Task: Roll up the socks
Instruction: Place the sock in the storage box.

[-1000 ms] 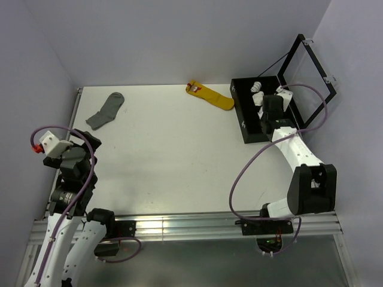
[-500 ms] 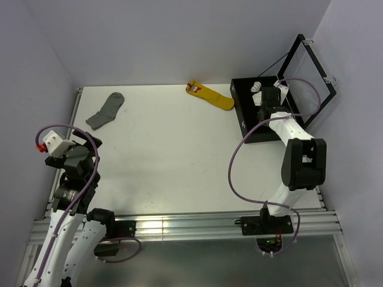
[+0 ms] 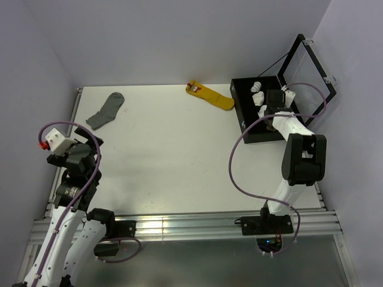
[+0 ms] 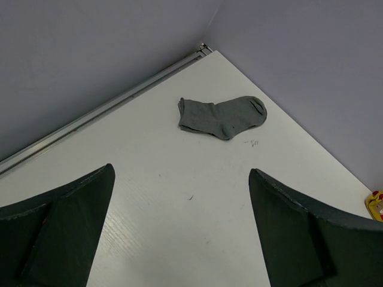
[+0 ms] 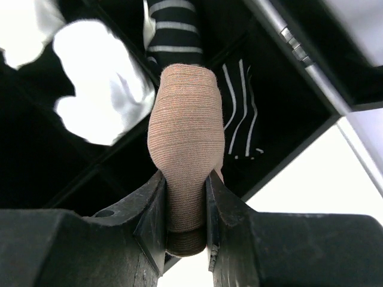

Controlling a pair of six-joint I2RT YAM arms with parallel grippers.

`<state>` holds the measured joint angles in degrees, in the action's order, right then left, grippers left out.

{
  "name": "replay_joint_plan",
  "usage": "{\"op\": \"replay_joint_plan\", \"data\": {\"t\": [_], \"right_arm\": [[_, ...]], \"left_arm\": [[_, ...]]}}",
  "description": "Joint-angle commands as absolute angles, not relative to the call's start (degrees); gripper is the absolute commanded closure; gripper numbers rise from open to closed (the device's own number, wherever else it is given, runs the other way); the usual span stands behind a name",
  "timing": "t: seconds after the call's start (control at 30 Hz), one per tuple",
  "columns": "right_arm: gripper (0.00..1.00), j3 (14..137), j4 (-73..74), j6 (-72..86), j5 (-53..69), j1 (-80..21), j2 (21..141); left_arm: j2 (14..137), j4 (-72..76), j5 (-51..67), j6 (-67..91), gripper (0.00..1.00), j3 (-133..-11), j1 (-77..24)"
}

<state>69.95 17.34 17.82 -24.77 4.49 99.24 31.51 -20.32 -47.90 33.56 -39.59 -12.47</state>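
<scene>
one tan sock [image 5: 185, 119] sits clamped in the right claw [image 5: 184, 185].

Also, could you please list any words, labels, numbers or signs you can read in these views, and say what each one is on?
No text is legible in any view.
On the yellow sock, the red tag: too small to read.
On the table beside the grey sock, the small dark marks: too faint to read.
On the tan sock: no print shows.
</scene>
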Motion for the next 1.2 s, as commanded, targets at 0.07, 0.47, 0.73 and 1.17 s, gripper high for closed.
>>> {"op": "replay_joint_plan", "data": {"t": [0.07,0.47,0.73,1.17], "right_arm": [[1.0,72.24,17.66,19.25,-23.56,4.92,103.97],[1.0,76.29,20.12,17.93,-10.38,4.92,108.89],[1.0,72.78,20.39,19.25,-5.54,4.92,107.05],[1.0,71.11,20.48,16.7,-0.26,4.75,106.52]], "left_arm": [[31.55,-18.02,-48.52,32.17,0.01,-39.46,-12.57],[32.26,-17.93,-48.34,32.17,0.01,-39.46,-12.57],[32.52,-17.67,-47.99,31.99,0.01,-39.38,-12.57],[32.52,-17.49,-47.55,31.82,0.0,-39.29,-12.48]]}}
